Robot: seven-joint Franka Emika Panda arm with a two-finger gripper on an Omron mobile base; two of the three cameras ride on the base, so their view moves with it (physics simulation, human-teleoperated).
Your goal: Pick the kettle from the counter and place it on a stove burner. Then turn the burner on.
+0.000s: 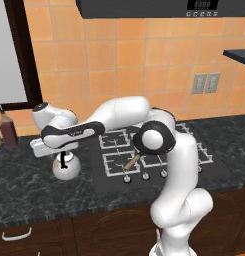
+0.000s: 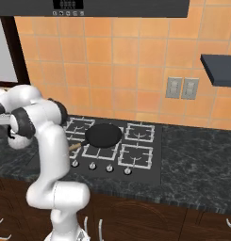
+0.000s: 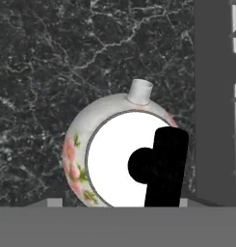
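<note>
Dark marbled counter [image 1: 39, 185]: kettle [image 1: 65, 169] left of cooktop [image 2: 150, 172], bottle [image 1: 7, 129] far left by wall.

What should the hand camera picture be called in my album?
Looking straight down on the flowery white kettle sitting on the dark marbled counter.

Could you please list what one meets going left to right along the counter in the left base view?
Brown bottle → kettle → pan's wooden handle → front right burner → wall outlets above the counter.
</note>
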